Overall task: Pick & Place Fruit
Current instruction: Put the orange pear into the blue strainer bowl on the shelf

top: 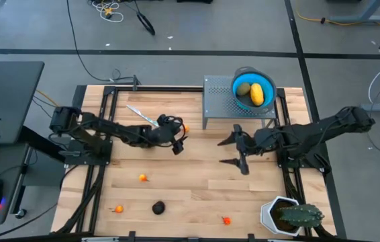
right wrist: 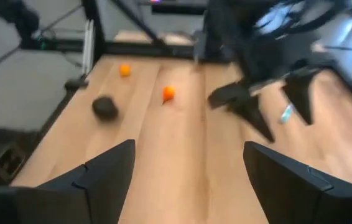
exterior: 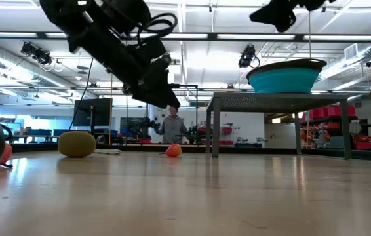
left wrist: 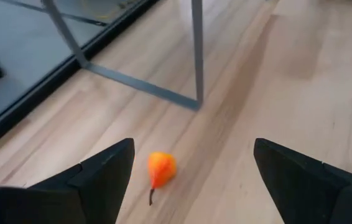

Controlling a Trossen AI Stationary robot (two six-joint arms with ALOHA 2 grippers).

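While two pieces already sit in the blue bowl [top: 254, 89] on the grey metal stand [top: 217, 101], a yellow oblong fruit [top: 257, 93] and an olive-brown oval [top: 244, 89] beside it, you are well short of finished. The rest of the fruit lies scattered on the bench [top: 197, 175].

Your left claw [top: 178, 140] hovers near the stand's leg with its fingers spread apart and nothing between them. A small orange-red fruit [left wrist: 161, 168] with a short stem lies on the wood in the gap, closer to one finger; in the overhead view it shows at [top: 185, 128]. It looks like your next pick, and it has not been gripped yet.

Your right claw [top: 238, 151] waits over the middle of the bench in front of the stand, its fingers also apart and empty.

Left to move, as far as you can see:
- a near-black round fruit [top: 158, 208] near the front edge
- an orange-red bit [top: 142, 178] left of centre
- another orange-red bit [top: 118, 209] at front left
- another orange-red bit [top: 225, 220] at front right

From table height a second olive-brown oval [exterior: 77, 144] rests on the bench; overhead it is hidden.
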